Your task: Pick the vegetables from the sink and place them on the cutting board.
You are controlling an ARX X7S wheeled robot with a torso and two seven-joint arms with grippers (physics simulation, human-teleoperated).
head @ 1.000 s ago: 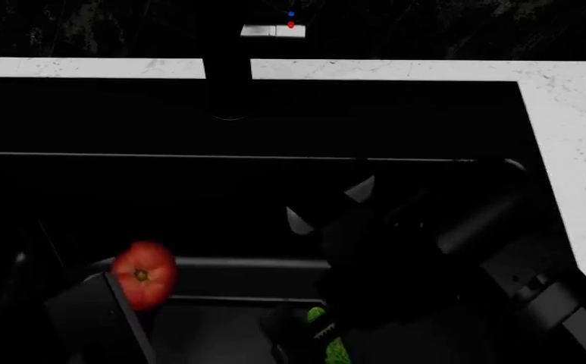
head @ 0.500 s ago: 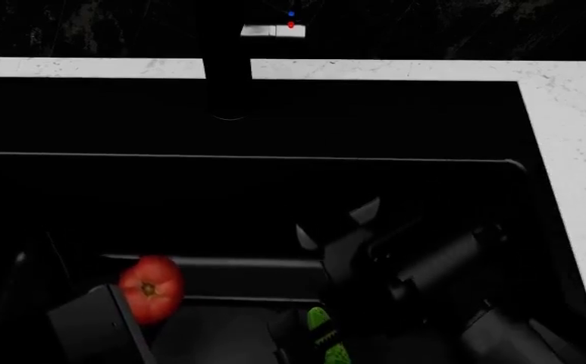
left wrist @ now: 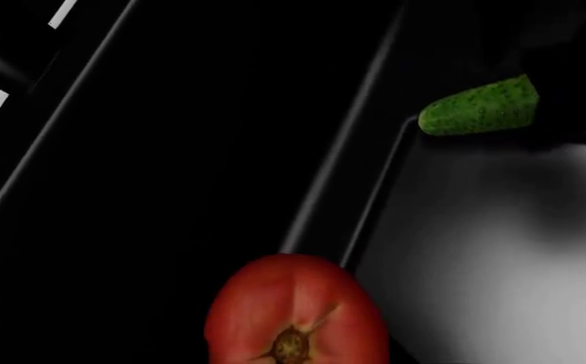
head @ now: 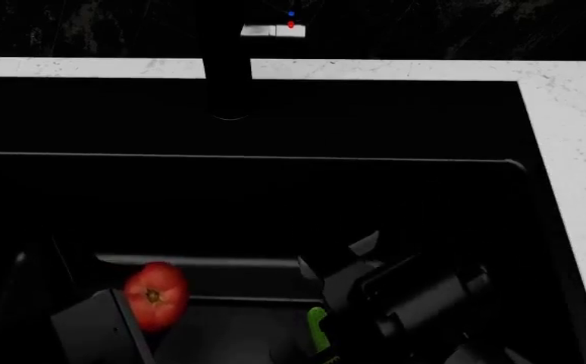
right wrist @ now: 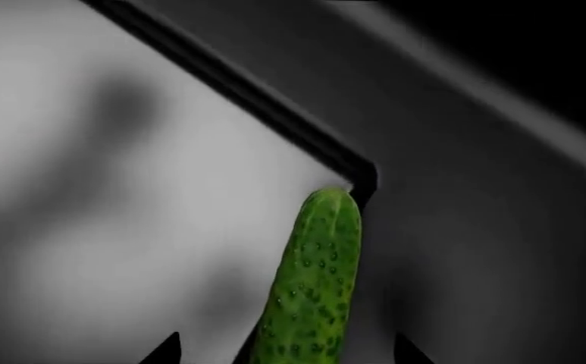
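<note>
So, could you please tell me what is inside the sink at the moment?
The tomato and the cucumber are in the sink; the right arm covers most of the cucumber.

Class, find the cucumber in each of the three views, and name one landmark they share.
Head view: cucumber at bottom centre, partly hidden by the right arm.
Left wrist view: upper right.
Right wrist view: lower centre.
Shared landmark: the sink's floor edge, beside the cucumber's tip.
</note>
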